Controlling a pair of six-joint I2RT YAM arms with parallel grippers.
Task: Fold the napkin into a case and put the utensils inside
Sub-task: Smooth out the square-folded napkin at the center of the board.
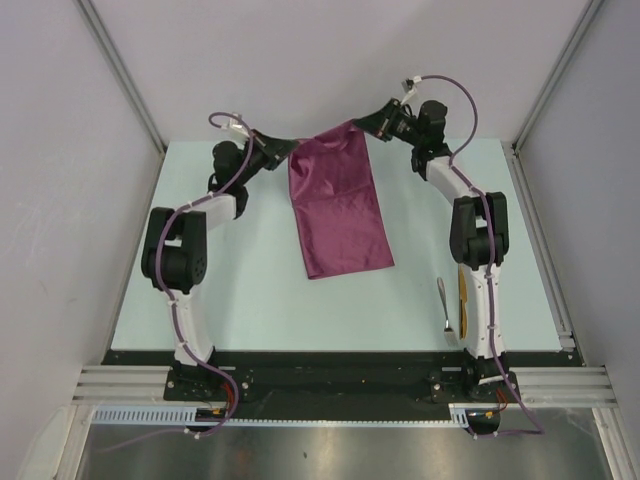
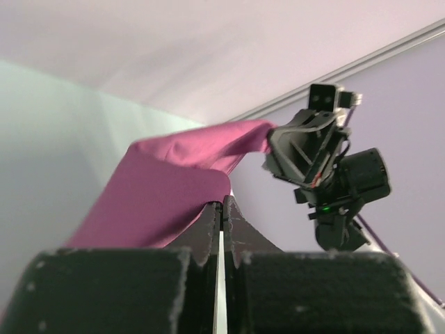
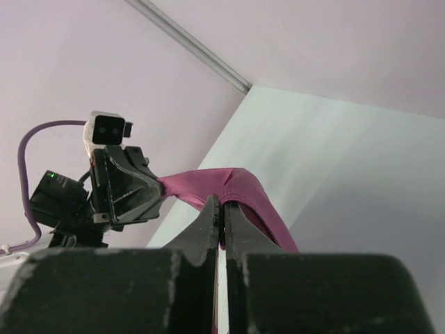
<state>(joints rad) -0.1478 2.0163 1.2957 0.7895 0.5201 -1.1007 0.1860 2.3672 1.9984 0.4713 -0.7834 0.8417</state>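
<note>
The plum-magenta napkin (image 1: 338, 200) is folded into a long band. Its far edge is lifted over the back of the table and the rest trails toward me on the surface. My left gripper (image 1: 292, 150) is shut on its far left corner. In the left wrist view the cloth (image 2: 160, 195) drapes from the closed fingertips (image 2: 223, 202). My right gripper (image 1: 362, 125) is shut on the far right corner, where the cloth (image 3: 243, 184) bulges over its tips (image 3: 222, 203). The utensils lie by the right arm: a silver spoon (image 1: 443, 305) and a golden-yellow piece (image 1: 462, 295).
The pale green table (image 1: 240, 290) is walled by grey panels on the left, back and right. The right arm's forearm (image 1: 480, 300) runs close beside the utensils. A black rail with both arm bases (image 1: 330, 385) lines the near edge.
</note>
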